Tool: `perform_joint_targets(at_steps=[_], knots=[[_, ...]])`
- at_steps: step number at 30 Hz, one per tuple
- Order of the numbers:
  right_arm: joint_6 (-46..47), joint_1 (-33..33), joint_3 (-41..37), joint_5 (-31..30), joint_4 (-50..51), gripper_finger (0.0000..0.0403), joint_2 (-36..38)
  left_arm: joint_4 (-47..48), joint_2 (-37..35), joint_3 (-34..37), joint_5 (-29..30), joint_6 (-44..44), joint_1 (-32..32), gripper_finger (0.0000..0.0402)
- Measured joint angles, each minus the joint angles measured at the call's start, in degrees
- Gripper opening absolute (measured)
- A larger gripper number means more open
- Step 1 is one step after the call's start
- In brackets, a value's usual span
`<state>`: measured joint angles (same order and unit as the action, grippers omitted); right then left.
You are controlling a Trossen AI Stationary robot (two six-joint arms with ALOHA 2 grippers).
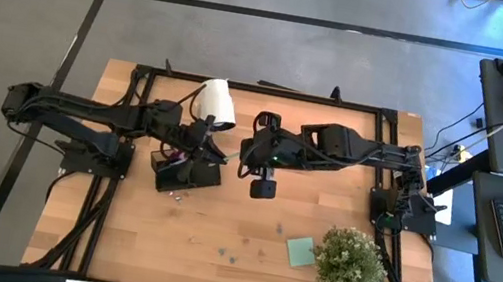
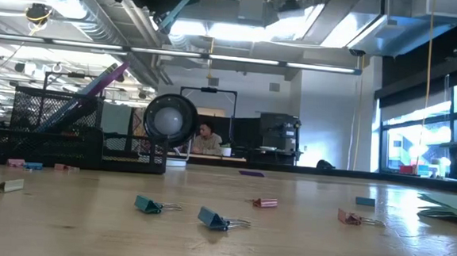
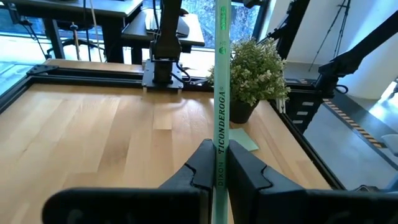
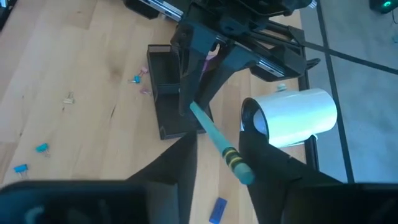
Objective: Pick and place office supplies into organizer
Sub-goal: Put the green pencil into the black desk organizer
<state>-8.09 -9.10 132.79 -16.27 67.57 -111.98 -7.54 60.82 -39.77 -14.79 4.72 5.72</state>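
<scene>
My left gripper (image 3: 222, 152) is shut on a pale green pencil (image 3: 222, 93) and holds it above the black organizer (image 1: 188, 173), which stands on the table left of centre. My right gripper (image 4: 217, 155) stands open, its fingers on either side of the pencil's eraser end (image 4: 236, 167). Purple-handled items (image 2: 108, 77) stick up slanting out of the organizer. A light green sticky-note pad (image 1: 301, 251) lies flat at the near right. Small clips (image 2: 215, 219) are scattered on the table. My left gripper pinches the pencil's shaft (image 3: 219, 163) between its two fingers, which lie across it. The pencil is lifted clear over the organizer, and its long free part reaches toward my right gripper. My right gripper: the eraser end lies close to one finger (image 4: 264, 165); whether they touch, I cannot tell.
A white lamp (image 1: 219, 104) lies just behind the organizer, close to both grippers. A bushy potted plant (image 1: 350, 264) stands at the near right beside the pad. More clips (image 1: 225, 254) lie near the table's front edge. A black frame (image 1: 269, 91) rims the table.
</scene>
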Motion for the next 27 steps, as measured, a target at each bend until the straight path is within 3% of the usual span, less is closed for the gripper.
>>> perform_joint_targets(at_steps=[12,19,27], knots=[[0.03,-0.03,0.00,0.38,0.29,0.0039,0.00,-0.98,0.04,0.02,1.86,-5.81,0.00,0.0017],[0.27,-0.02,0.00,0.34,0.70,0.0031,0.00,-1.04,0.04,0.02,3.09,-7.35,0.00,0.0020],[0.27,0.00,0.00,0.00,0.66,0.0030,-0.11,-1.17,0.00,-0.02,2.28,-7.64,0.02,0.0094]])
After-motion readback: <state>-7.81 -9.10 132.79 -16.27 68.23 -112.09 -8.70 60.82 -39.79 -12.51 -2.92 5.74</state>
